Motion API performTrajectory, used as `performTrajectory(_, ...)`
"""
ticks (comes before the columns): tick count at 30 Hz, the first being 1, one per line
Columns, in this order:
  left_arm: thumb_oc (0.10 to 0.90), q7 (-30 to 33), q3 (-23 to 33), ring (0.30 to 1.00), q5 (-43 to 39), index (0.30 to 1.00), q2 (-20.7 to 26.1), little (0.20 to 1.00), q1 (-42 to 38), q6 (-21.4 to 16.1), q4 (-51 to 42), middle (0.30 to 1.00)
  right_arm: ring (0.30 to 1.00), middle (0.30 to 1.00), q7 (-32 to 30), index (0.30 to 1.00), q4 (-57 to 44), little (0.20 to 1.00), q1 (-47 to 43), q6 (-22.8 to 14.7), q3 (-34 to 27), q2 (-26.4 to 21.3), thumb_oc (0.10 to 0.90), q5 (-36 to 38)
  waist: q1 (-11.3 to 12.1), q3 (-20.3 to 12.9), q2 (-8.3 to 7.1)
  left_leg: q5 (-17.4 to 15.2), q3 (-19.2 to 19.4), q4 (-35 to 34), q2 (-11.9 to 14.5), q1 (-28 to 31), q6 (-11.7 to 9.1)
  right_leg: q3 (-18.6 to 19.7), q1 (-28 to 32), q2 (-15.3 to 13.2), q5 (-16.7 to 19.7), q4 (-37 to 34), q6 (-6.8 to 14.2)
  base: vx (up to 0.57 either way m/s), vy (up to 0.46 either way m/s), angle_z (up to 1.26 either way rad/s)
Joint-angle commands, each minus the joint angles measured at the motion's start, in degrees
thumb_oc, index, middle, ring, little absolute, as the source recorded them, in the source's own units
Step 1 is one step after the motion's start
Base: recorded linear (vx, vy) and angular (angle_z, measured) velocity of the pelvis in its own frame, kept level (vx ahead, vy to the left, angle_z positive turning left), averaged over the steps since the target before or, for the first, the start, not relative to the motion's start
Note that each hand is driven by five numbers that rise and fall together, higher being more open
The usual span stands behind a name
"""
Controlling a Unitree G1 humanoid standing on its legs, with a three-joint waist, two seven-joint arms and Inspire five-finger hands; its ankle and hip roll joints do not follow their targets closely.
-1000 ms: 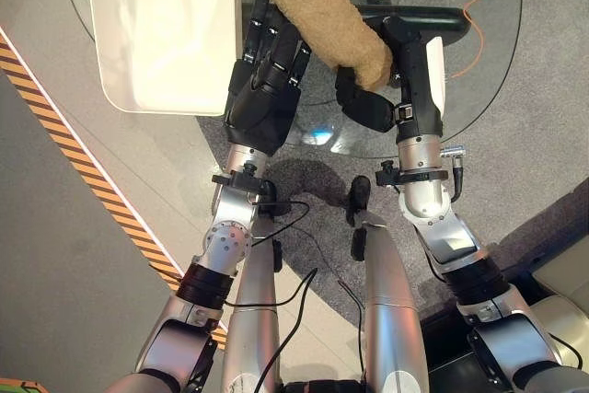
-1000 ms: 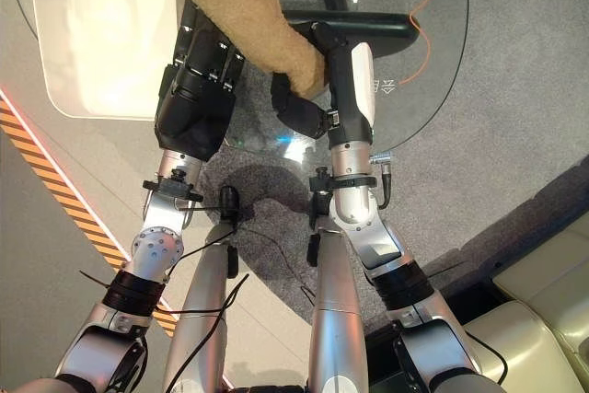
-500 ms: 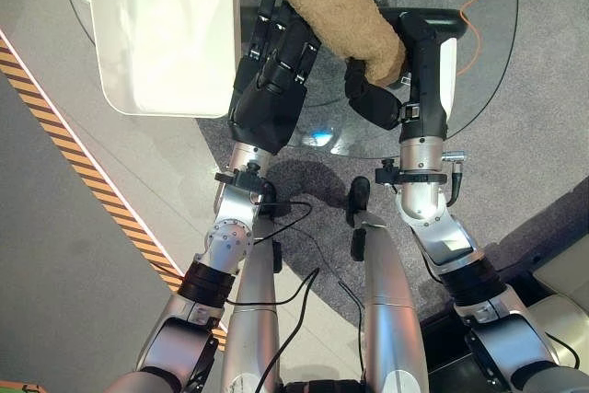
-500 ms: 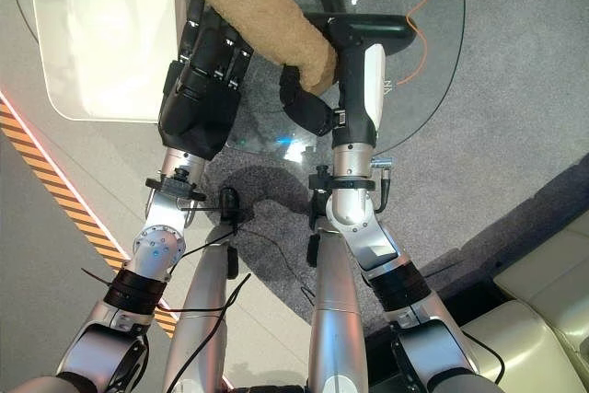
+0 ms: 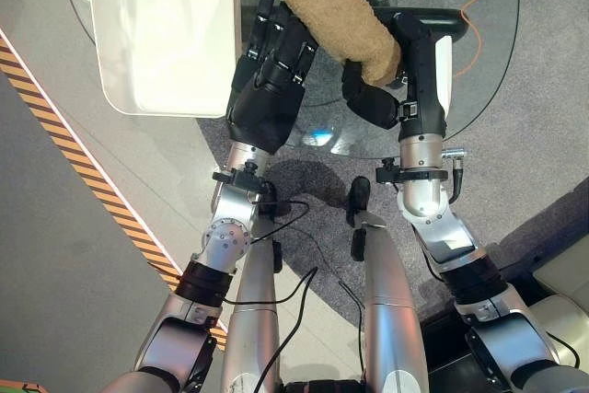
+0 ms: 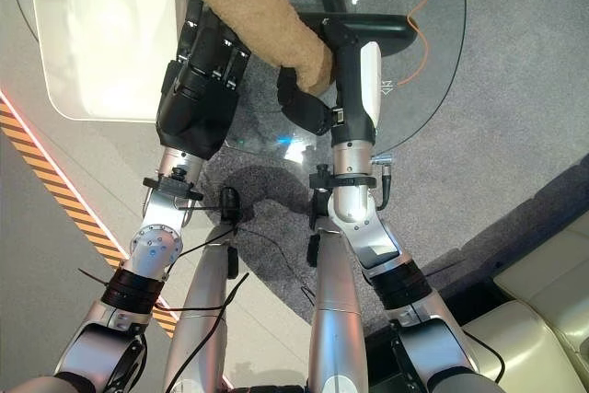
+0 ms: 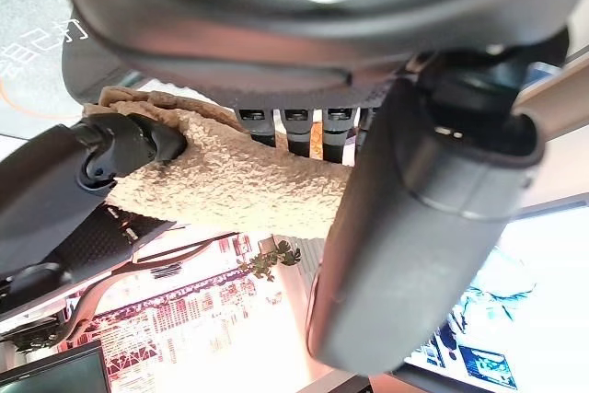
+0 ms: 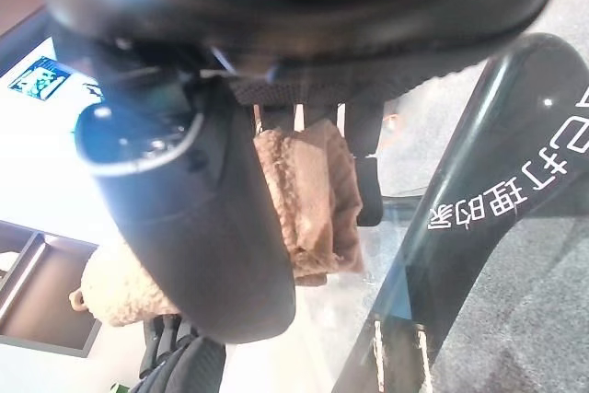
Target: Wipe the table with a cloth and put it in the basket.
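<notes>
Left eye view: a tan fleece cloth (image 5: 333, 8) is held above the round glass table (image 5: 479, 89), the left hand (image 5: 271, 75) with straight fingers laid against its near side, the right hand (image 5: 386, 89) curled round its nearer end; a white tray-like slab (image 5: 161, 29) sits beside them. Right eye view: an orange cable (image 6: 425, 16) shows beneath the glass. Left wrist view: the extended fingers (image 7: 299, 124) touch the cloth, gripping nothing. Right wrist view: thumb (image 8: 193, 227) and fingers pinch the cloth's folded end above the table's dark base (image 8: 460, 218)
</notes>
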Motion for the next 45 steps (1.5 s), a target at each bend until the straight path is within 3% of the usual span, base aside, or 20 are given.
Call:
performTrajectory(1, 0.800, -11.90, -2.28, 0.900, 1.68, 0.900, -0.15, 0.900, -6.11, 0.39, -9.56, 0.900, 0.300, 0.300, 1.95, 0.300, -8.05, 0.200, -5.31, -1.86, 1.34, -0.10, 0.100, -4.12, 0.77, -1.62, -0.69, -1.96, 6.61, -1.04, -5.15, 2.24, 7.10, 0.15, 3.36, 7.20, 1.41, -5.21, -1.80, 0.00, 0.000, 0.00)
performTrajectory(22, 0.800, -13.79, -3.22, 0.900, 1.98, 0.900, 0.37, 0.900, -7.36, 2.82, -8.69, 0.900, 0.300, 0.300, 2.73, 0.300, -5.85, 0.200, -7.60, 2.00, 3.41, -2.60, 0.100, -7.86, 1.00, -1.62, -0.85, -2.26, 6.54, -0.71, -5.27, 2.21, 7.06, -0.13, 3.35, 7.03, 1.39, -5.13, -1.71, 0.00, 0.000, 0.00)
performTrajectory(33, 0.800, -11.91, -2.76, 0.900, 2.91, 0.900, 0.51, 0.900, -6.87, 1.53, -8.84, 0.900, 0.300, 0.300, -1.40, 0.300, -6.13, 0.200, -7.09, -0.38, 1.24, -2.61, 0.100, -7.99, 0.97, -1.62, -0.85, -2.45, 6.42, -0.76, -5.43, 2.15, 7.21, 0.01, 3.15, 7.30, 1.38, -5.04, -1.62, 0.00, 0.000, 0.00)
performTrajectory(45, 0.800, -10.09, -1.17, 0.900, 4.14, 0.900, 0.68, 0.900, -5.68, 1.49, -10.22, 0.900, 0.300, 0.300, -10.08, 0.300, -9.22, 0.200, -6.52, -6.07, -4.86, -2.53, 0.100, -9.34, 0.78, -1.62, -0.93, -2.85, 6.49, -0.57, -5.37, 2.22, 7.39, 0.21, 3.02, 7.68, 1.30, -4.59, -1.46, 0.00, 0.000, 0.00)
